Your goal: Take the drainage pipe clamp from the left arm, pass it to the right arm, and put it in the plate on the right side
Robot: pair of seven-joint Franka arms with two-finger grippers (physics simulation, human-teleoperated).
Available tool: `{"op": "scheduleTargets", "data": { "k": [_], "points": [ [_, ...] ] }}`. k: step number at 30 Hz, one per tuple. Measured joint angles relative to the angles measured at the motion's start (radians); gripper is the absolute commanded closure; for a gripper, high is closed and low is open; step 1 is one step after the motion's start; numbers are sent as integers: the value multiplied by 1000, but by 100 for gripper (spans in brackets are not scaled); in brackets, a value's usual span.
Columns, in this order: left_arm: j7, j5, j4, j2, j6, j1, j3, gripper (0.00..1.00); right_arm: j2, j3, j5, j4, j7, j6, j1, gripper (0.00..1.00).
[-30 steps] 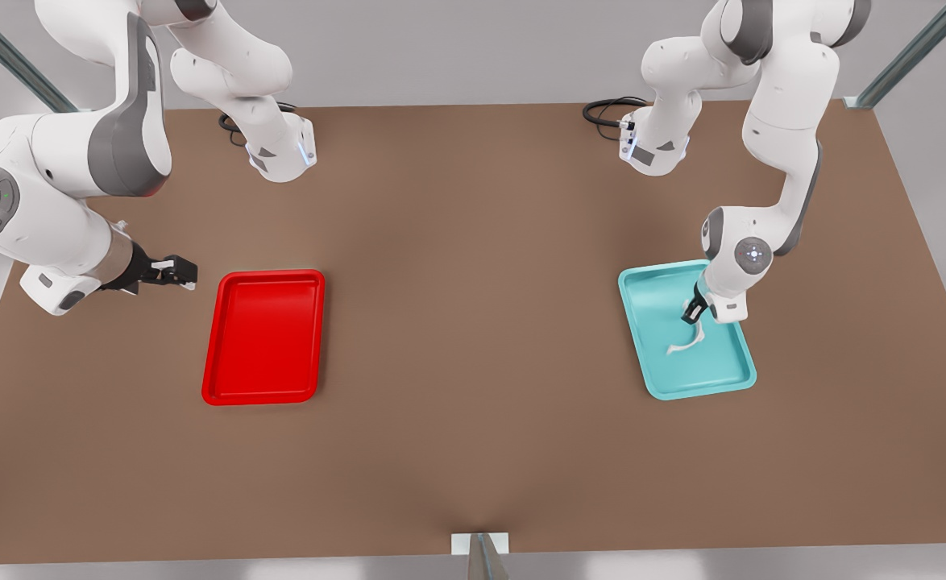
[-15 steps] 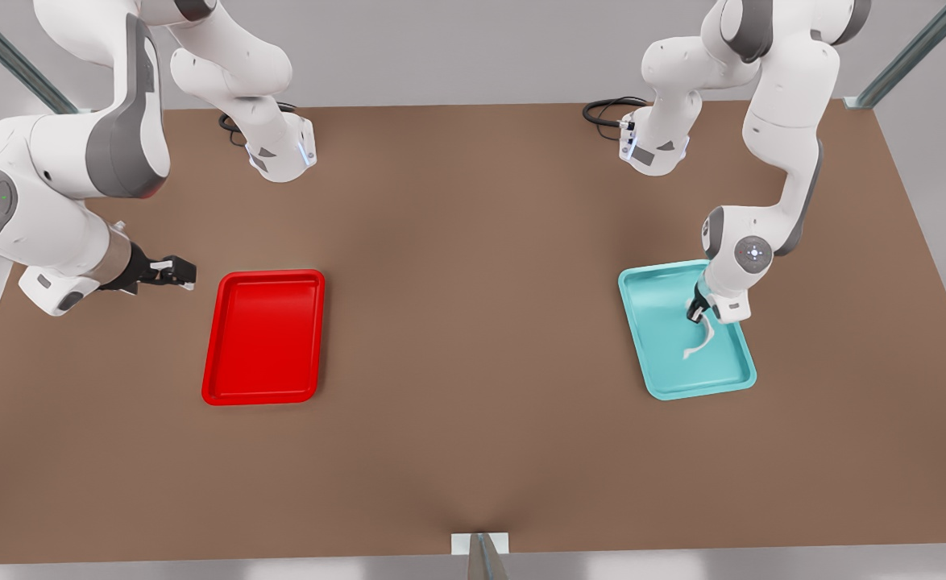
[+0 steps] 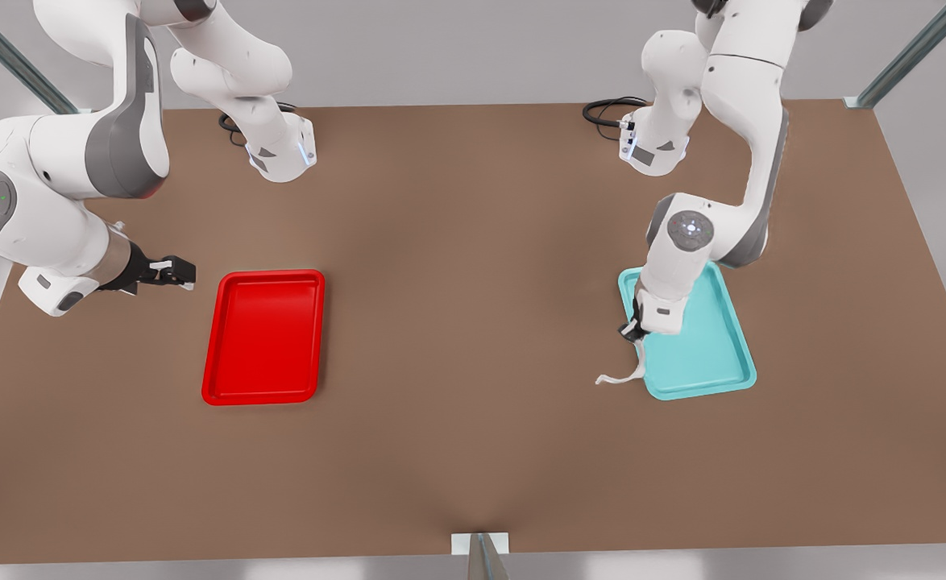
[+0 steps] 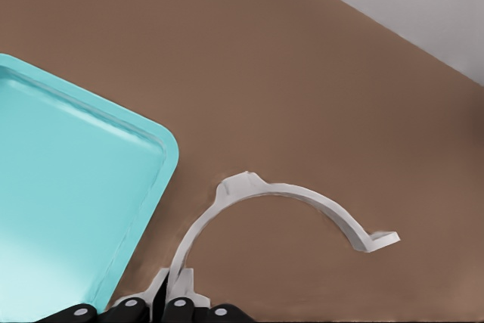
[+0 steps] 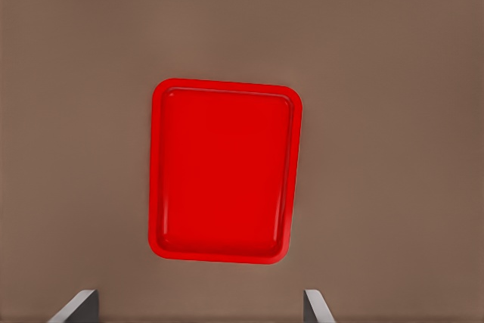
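- Clamp first: the drainage pipe clamp (image 3: pixel 624 372), one thin white arc with flared tabs, hangs from the left gripper (image 3: pixel 634 332), pinched at one end while its free end curves out over the bare brown table (image 3: pixel 473 451)
- In the left wrist view the drainage pipe clamp (image 4: pixel 280 206) arcs away from the closed black fingertips (image 4: pixel 178 309), off the corner of the teal tray (image 4: pixel 76 209) and over the table
- The left gripper sits at the edge of the teal tray (image 3: pixel 707 354) that faces the front view's left, its fingers clamped on the clamp's tab
- The left arm reaches down from its base at the far edge of the table, elbow bent, wrist pointing downward over the tray's rim
- The plate (image 3: pixel 264 337), a bright red shallow tray, lies flat on the front view's left, well apart from the clamp
- The right gripper (image 3: pixel 184 274) hovers just beside the plate's far corner on the front view's left; its forearm slants down and across, and the arm waits
- In the right wrist view the plate (image 5: pixel 223 170) lies ahead, with the two grey fingertips (image 5: pixel 76 304) spread wide and holding nothing
- Count: one clamp, two trays (one red, one teal), two arms, two grippers
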Motion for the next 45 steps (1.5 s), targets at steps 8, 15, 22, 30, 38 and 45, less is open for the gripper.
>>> {"op": "scheduleTargets", "data": {
  "k": [8,15,22,30,38,45],
  "points": [
    [201,-161,509,258,-220,-98,-138,79,7,4,0,-3,1,1,14,0],
    [434,-288,610,299,-266,-120,-237,79,90,18,-2,57,3,26,75,0],
    [594,-325,626,303,-265,-127,-276,79,108,111,65,-16,34,108,189,0],
    [715,-345,627,307,-246,-140,-278,79,125,238,84,-75,105,213,186,0],
    [791,-349,627,318,-226,-149,-277,79,152,319,87,-111,183,270,188,0],
    [834,-347,627,318,-219,-149,-278,79,199,325,122,-108,245,336,209,0]
  ]
}}
